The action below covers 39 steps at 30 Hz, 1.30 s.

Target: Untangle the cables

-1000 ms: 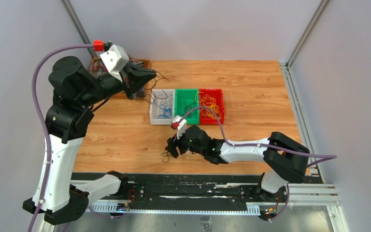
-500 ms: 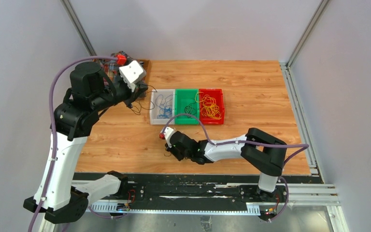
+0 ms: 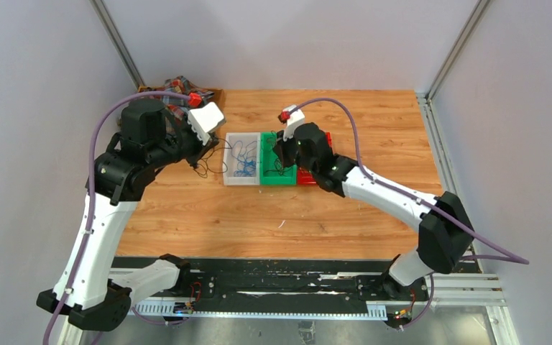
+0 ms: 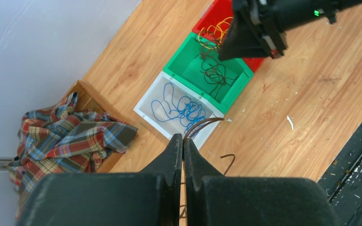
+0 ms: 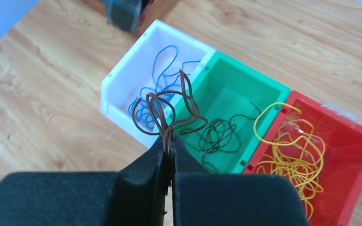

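At the far left a plaid cloth (image 4: 70, 132) lay heaped in a wooden box (image 4: 87, 96), and whether any wire hid beneath it could not be told. Beside it the left gripper (image 4: 183, 140) hung over the desk (image 3: 374, 129) with its jaws pressed together on a single dark cable (image 4: 202, 123), whose free end curled down near the white bin (image 5: 117, 100). That bin held the blue cables (image 5: 162, 80). Next came the green bin (image 5: 238, 99) with a small knot of black cables (image 5: 221, 134) on its floor, and above the wall shared by the white and green bins the right gripper (image 5: 168, 140) hovered, clamped tight on a bunch of dark loops (image 5: 169, 110). At the right end the red bin (image 5: 344, 134) held the yellow cables (image 5: 297, 155). The sorting looked well advanced, each colour already gathered in its own bin. What seemed left was to drop the two held dark pieces into the green bin.
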Tool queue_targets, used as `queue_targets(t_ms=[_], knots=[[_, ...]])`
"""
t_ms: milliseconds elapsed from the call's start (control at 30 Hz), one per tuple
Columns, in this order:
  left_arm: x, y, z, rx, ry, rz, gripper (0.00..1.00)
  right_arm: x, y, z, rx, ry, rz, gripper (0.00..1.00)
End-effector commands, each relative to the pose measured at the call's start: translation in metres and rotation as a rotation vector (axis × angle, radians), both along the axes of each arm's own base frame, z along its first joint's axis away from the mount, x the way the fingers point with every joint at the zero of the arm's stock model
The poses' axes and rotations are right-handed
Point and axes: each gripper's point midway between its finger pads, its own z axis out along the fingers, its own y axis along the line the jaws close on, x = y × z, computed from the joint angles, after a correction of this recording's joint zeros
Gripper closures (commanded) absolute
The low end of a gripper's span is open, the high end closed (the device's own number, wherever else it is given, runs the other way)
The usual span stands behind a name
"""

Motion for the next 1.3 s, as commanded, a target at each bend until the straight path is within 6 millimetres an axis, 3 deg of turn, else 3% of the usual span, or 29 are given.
queue_targets(t_ms=[0, 200, 300, 400, 533, 667, 767, 900, 1133, 1267], knots=[[-0.004, -0.004, 0.013, -0.015, -0.032, -0.028, 1.0, 0.026, -0.019, -0.033, -0.097, 0.104, -0.122, 0.99], [-0.006, -0.012, 0.003, -0.036, 0.012, -0.062, 1.0, 0.055, -0.013, -0.074, -0.158, 0.159, -0.204, 0.99], [-0.01, -0.018, 0.0, -0.054, 0.036, -0.093, 1.0, 0.066, -0.013, -0.081, -0.17, 0.165, -0.237, 0.98], [-0.012, -0.026, -0.001, -0.076, 0.061, -0.129, 1.0, 0.073, -0.014, -0.075, -0.157, 0.149, -0.258, 0.83], [-0.02, -0.051, 0.001, -0.158, 0.154, -0.239, 0.99, 0.071, -0.006, -0.053, -0.088, 0.116, -0.202, 0.59], [-0.012, -0.073, -0.005, -0.155, 0.215, -0.271, 1.0, 0.069, -0.012, -0.03, -0.026, 0.091, -0.194, 0.34], [0.003, -0.085, -0.012, -0.138, 0.237, -0.267, 1.0, 0.066, -0.023, -0.014, 0.015, 0.069, -0.207, 0.27], [0.028, -0.101, -0.012, -0.162, 0.239, -0.249, 1.0, 0.065, -0.061, 0.01, 0.1, 0.051, -0.305, 0.29], [0.067, -0.143, -0.026, -0.181, 0.223, -0.304, 1.0, 0.054, -0.183, 0.015, 0.118, 0.008, -0.676, 0.33], [0.09, -0.167, -0.038, -0.179, 0.248, -0.331, 1.0, 0.04, -0.231, 0.018, 0.13, -0.006, -0.794, 0.33]])
